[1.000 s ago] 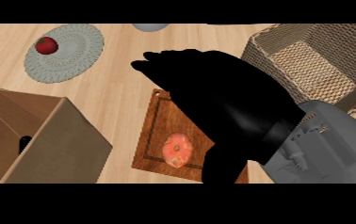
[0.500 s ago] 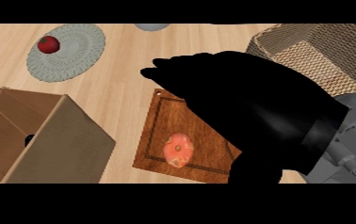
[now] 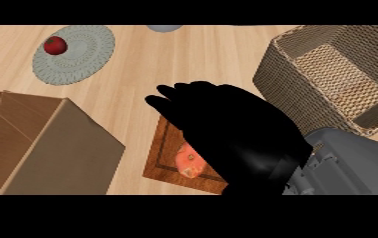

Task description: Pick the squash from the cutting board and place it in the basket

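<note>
The black right hand (image 3: 236, 132), fingers straight, hovered over the orange squash (image 3: 189, 162) on the wooden cutting board (image 3: 164, 159); next, probably lower and close before the wicker basket (image 3: 295, 67).

The light is soft and even, with no glare. The black right hand (image 3: 229, 132) looks flat and dark. The basket (image 3: 295, 62) is shaded at nine o'clock.

Wooden counter (image 3: 192, 57) bears cutting board (image 3: 164, 157), basket (image 3: 295, 77), box (image 3: 52, 147), mat (image 3: 81, 57).
</note>
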You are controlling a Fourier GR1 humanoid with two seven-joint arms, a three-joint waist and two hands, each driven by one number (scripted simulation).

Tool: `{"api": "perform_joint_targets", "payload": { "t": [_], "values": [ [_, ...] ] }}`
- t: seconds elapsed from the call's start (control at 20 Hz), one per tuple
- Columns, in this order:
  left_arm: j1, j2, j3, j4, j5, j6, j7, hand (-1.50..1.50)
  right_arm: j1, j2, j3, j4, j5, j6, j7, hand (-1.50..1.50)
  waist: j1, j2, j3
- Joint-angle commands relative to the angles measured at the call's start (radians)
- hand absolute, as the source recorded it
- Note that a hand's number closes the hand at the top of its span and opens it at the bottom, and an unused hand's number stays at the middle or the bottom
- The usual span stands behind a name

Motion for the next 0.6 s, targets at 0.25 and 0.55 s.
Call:
{"api": "perform_joint_targets", "payload": {
  "t": [0.25, 0.55],
  "values": [
    [-0.059, -0.019, 0.007, 0.115, 0.007, -0.052, -0.015, 0.0, 0.067, 0.121, 0.152, 0.09, 0.227, -0.045, 0.063, -1.5, 0.003, 0.014, -0.021],
    [-0.051, -0.07, -0.026, 0.112, -0.04, -0.02, -0.039, 0.0, 0.201, 0.116, 0.186, 0.099, 0.307, -0.056, -0.021, -1.5, -0.001, 0.013, -0.02]
  ]
}}
